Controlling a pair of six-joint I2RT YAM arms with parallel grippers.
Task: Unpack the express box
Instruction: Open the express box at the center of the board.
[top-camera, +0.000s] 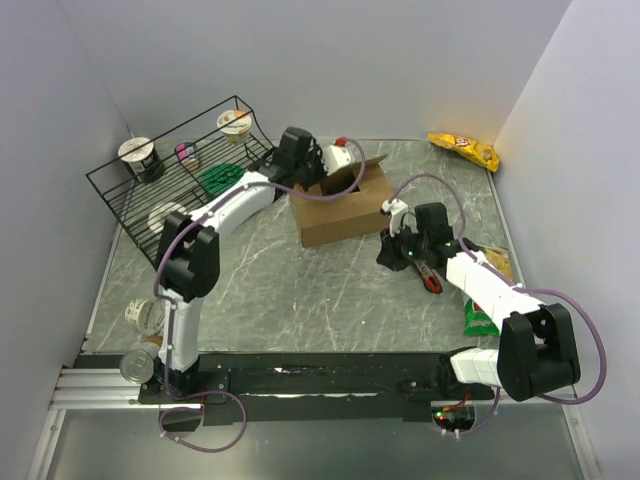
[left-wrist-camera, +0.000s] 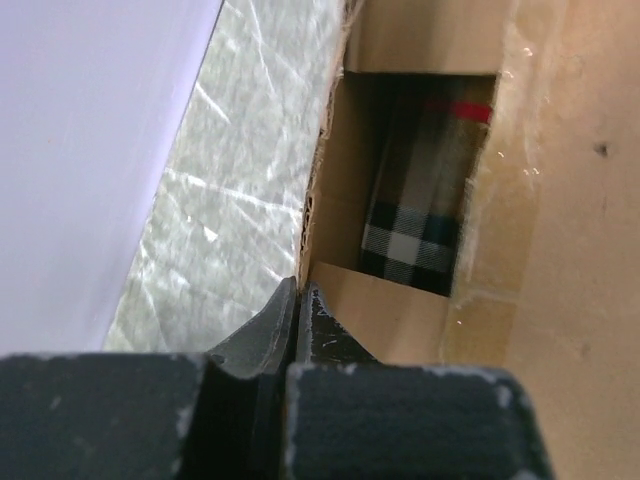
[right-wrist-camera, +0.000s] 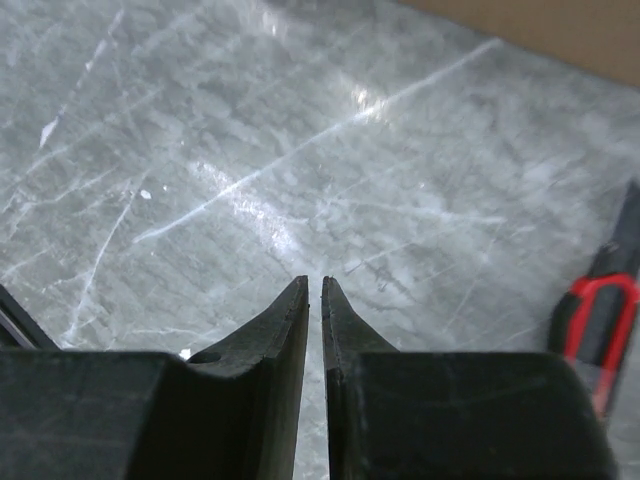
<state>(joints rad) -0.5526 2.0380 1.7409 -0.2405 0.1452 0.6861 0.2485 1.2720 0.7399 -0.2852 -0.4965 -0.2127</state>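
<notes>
The express box (top-camera: 338, 218) stands at the back middle of the table, its top partly open with one flap (top-camera: 345, 175) raised. My left gripper (top-camera: 318, 168) is over the box's far left corner. In the left wrist view its jaws (left-wrist-camera: 302, 290) are shut on the thin edge of a cardboard flap (left-wrist-camera: 400, 310). Through the opening, a black-and-white checked item (left-wrist-camera: 415, 215) with a red band lies inside the box (left-wrist-camera: 570, 200). My right gripper (top-camera: 388, 256) (right-wrist-camera: 313, 285) hangs shut and empty over the bare table, right of the box.
A red-and-black utility knife (top-camera: 431, 279) (right-wrist-camera: 600, 315) lies by my right gripper. A black wire rack (top-camera: 190, 170) with cups stands back left. A yellow snack bag (top-camera: 464, 149) lies back right, a green packet (top-camera: 480, 318) at the right, a can (top-camera: 135, 365) near left.
</notes>
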